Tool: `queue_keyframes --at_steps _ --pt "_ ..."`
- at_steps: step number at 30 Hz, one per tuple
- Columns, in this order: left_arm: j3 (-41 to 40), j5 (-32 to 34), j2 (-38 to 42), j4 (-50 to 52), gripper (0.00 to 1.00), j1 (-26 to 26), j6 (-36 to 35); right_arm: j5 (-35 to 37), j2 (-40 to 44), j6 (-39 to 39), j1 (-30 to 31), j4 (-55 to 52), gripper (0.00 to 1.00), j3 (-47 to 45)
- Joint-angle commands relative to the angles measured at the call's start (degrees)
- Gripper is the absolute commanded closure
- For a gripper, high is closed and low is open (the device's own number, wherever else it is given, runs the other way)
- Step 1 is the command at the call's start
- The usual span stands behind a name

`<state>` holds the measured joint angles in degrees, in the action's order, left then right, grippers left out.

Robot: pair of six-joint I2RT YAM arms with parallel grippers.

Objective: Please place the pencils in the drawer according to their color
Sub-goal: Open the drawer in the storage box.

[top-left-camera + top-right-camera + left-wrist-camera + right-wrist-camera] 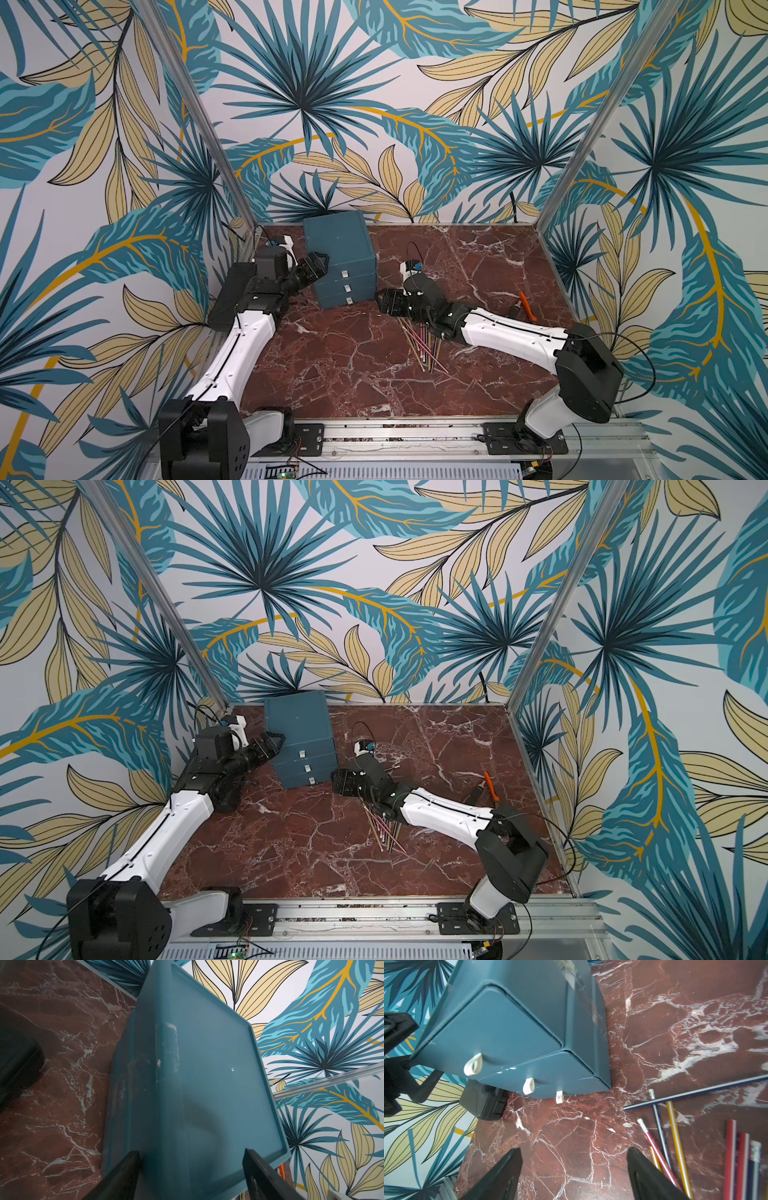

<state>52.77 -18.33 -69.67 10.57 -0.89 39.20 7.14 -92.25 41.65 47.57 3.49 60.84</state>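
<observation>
red-brown marble table point(478, 266) is filling the cell floor. teal drawer cabinet point(340, 249) is standing upright toward the back left of it, front turned toward the robot, all three drawer fronts looking shut in both top views.

left gripper point(321, 266) is sitting at the cabinet's upper left front corner. in the left wrist view its fingers point(124, 1176) are standing apart, straddling the edge where the side wall meets the top. whether they are pressing on the plastic i cannot tell.

right gripper point(574, 1149) is hovering well above bare table just beside the cabinet's front right corner, jaws apart, nothing between them.

flat black case point(230, 291) is lying at the left table edge beside the left arm.

pencils point(426, 349) are lying in a loose crossed pile on the table, right of the cabinet front, partly hidden under the right wrist. red, yellow and dark blue ones are showing in the right wrist view.

orange-handled tool point(527, 306) is lying near the right edge.

white pull tabs point(473, 1065) are sticking out, one per drawer.
</observation>
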Motion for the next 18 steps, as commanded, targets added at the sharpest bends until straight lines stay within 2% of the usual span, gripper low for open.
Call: queue_keyframes --at_steps 1,8,18 --pt "2.3 -4.9 -0.5 -4.5 0.19 0.4 1.7 -2.4 -1.3 0.7 0.2 2.5 0.17 1.4" --pt "2.9 -6.1 -0.7 -4.8 0.21 -0.9 2.3 -4.4 -3.0 2.4 0.2 6.7 0.24 3.4" --pt "2.4 -3.3 0.2 -4.4 0.22 -0.9 1.1 -6.8 -8.6 9.0 0.2 15.7 0.37 7.0"
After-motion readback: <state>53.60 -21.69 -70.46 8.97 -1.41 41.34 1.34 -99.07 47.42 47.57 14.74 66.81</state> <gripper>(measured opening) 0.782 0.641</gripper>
